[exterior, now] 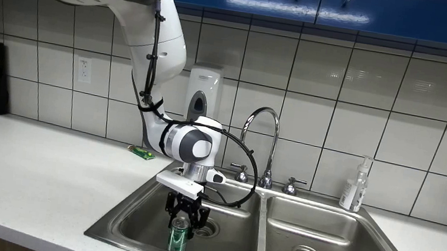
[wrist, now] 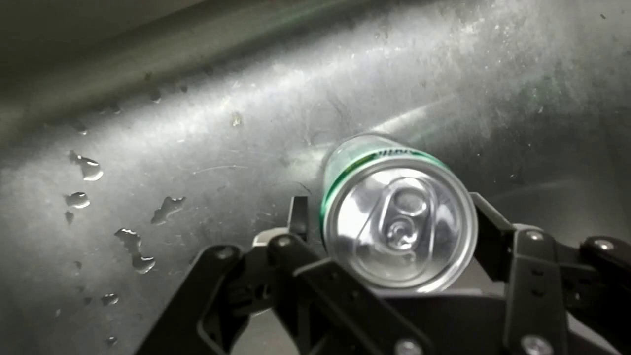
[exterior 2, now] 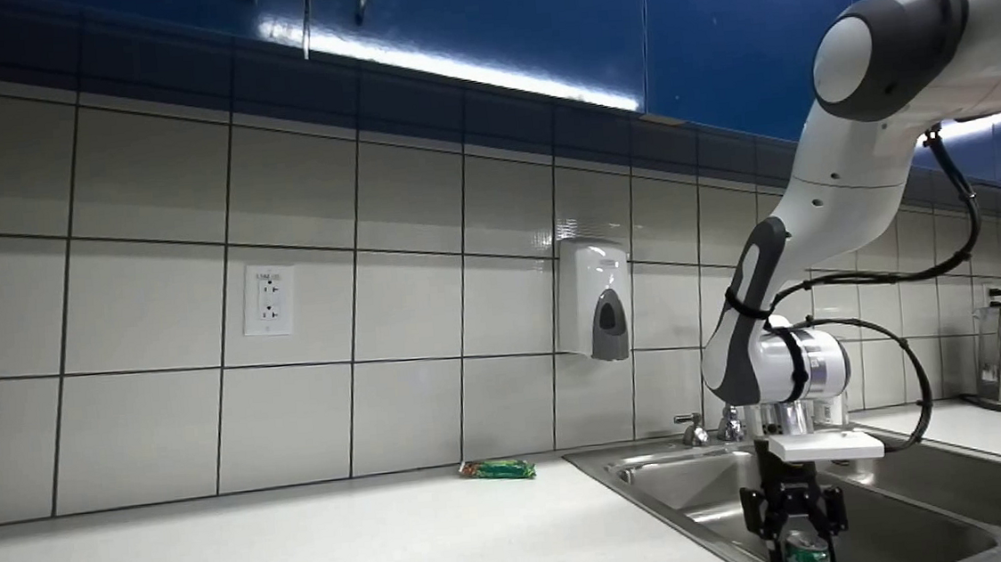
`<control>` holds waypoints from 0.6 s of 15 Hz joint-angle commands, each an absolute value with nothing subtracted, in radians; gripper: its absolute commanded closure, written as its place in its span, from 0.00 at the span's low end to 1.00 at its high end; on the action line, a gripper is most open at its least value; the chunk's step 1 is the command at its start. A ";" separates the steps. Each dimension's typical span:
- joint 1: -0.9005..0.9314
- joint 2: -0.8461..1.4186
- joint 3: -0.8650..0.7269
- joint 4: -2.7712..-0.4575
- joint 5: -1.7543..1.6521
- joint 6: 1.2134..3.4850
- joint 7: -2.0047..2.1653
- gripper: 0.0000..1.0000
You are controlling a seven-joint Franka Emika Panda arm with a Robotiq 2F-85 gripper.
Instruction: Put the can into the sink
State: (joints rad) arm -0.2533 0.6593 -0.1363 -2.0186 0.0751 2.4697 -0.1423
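Wrist view shows you the gripper spread around the can, right of centre inside the sink, a gap on its frame-left side, probably so it stands free.

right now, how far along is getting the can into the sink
Done: the can is upright inside the sink. In hand: release; the gripper straddles the can with a gap beside one finger in the wrist view, so it seems loose. Left: probably raising the gripper away from around the can.
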 commanded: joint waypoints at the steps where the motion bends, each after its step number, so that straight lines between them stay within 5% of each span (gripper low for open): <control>1: -0.277 0.648 -0.115 -2.007 0.077 2.450 -0.168 0.00; 9: -0.274 0.588 -0.101 -2.010 0.082 2.447 -0.177 0.00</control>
